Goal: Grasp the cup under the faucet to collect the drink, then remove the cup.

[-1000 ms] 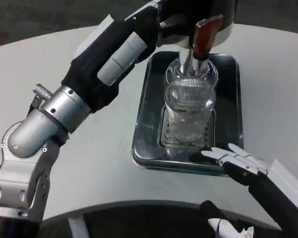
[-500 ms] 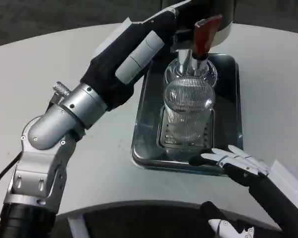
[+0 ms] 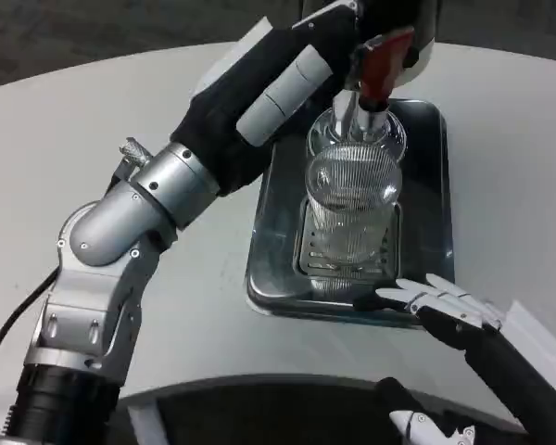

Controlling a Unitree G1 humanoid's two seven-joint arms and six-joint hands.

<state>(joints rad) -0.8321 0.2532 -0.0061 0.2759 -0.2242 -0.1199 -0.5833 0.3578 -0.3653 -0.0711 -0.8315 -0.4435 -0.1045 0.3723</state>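
Standing under faucet (image 3: 382, 67): cup (image 3: 352, 209) (seemingly unlabelled).

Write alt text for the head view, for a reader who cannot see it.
A clear ribbed cup stands on a metal drip tray under a faucet with a red handle. The left hand reaches up beside that handle, while the right hand hovers open well above the tray's near edge, not touching the cup. Everything sits on a white table.
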